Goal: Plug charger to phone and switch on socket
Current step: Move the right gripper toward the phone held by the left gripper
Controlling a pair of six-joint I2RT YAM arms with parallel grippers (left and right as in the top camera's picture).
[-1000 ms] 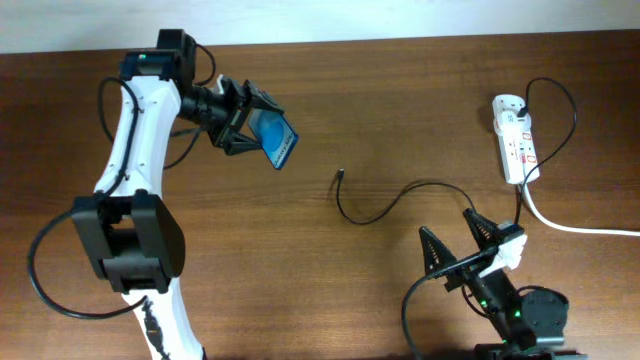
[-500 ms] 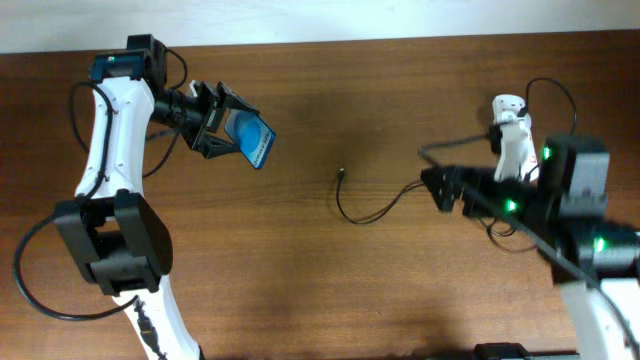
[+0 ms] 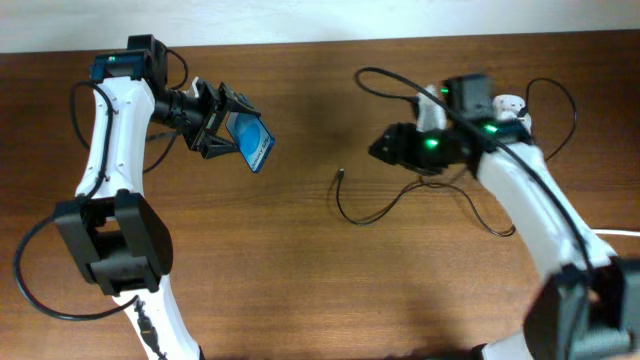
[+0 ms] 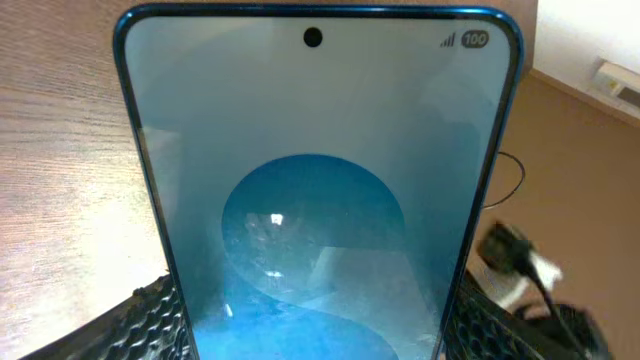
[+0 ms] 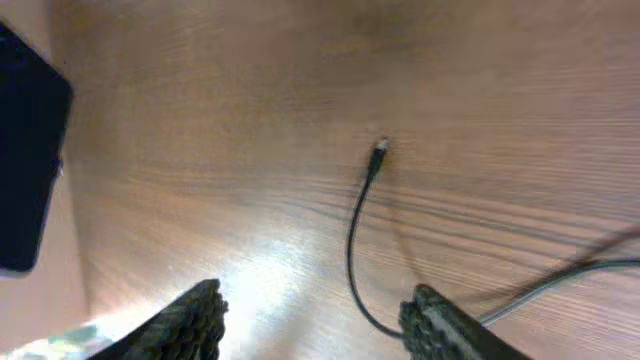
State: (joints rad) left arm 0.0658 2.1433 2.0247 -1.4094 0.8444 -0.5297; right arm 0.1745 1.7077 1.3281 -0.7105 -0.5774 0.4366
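My left gripper (image 3: 225, 125) is shut on the phone (image 3: 252, 143) and holds it tilted above the table at the upper left. The phone's blue screen with a lighter oval fills the left wrist view (image 4: 310, 200), between the fingers of the left gripper (image 4: 315, 345). The charger cable (image 3: 365, 218) curls across the table's middle, its connector tip (image 3: 341, 174) lying free. My right gripper (image 3: 385, 148) is open and empty, above and right of the tip. In the right wrist view the tip (image 5: 380, 150) lies ahead of the open right gripper (image 5: 315, 325). The socket (image 3: 508, 103) is mostly hidden behind my right arm.
The socket's thick white cord (image 3: 625, 232) leaves at the right edge. A dark flat slab (image 5: 25, 180) shows at the left edge of the right wrist view. My right arm's own black cables (image 3: 385, 80) loop above it.
My right arm has swung from the front right, past the socket, leftward to above the charger cable. My left arm shifted slightly left early on, then held still with the phone.
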